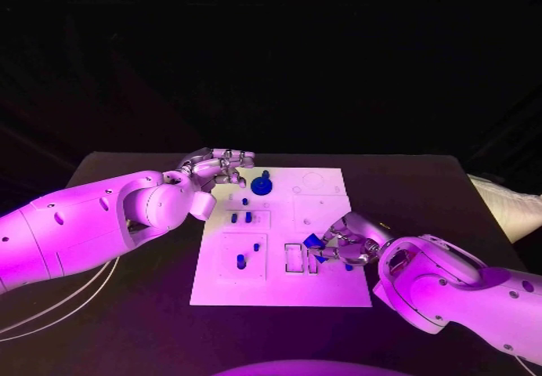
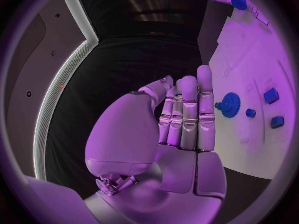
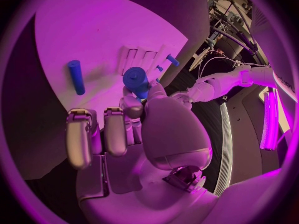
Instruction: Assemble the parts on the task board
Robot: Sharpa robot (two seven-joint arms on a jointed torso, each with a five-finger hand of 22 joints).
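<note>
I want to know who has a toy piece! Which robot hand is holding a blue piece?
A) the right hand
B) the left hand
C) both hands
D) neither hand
A: the right hand grips a blue piece at its fingertips over the white board, while the left hand has straight fingers with nothing in them.

A black table [image 1: 135, 313] stands in a dark room.

**Three camera views of one table**

The head camera looks down from above on the white task board [image 1: 283, 258]. Each wrist camera sits close behind its own hand, facing the board. All three views share the board.
</note>
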